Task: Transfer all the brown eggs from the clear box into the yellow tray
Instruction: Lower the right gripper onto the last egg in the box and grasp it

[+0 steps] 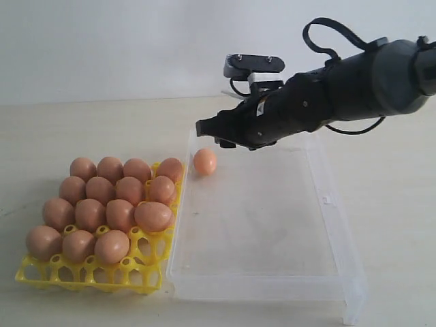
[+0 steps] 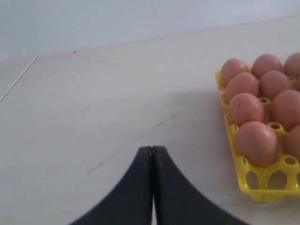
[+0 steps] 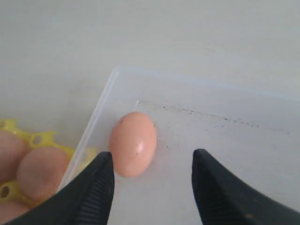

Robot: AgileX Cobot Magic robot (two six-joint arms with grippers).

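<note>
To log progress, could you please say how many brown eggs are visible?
16: 15 brown eggs in the yellow tray, one in the far-left corner of the clear box; none seem hidden.

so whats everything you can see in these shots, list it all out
eggs in the tray: fifteen, brown, filling most cups, front row partly empty
egg in the box: one, brown, back left corner of the box in the exterior view
yellow tray: one, yellow, on the table left of the box
clear box: one, transparent, beside the tray
table: one, pale, under everything
left hand: one, black, shut, over bare table near the tray
right hand: one, black, open, above the lone egg
</note>
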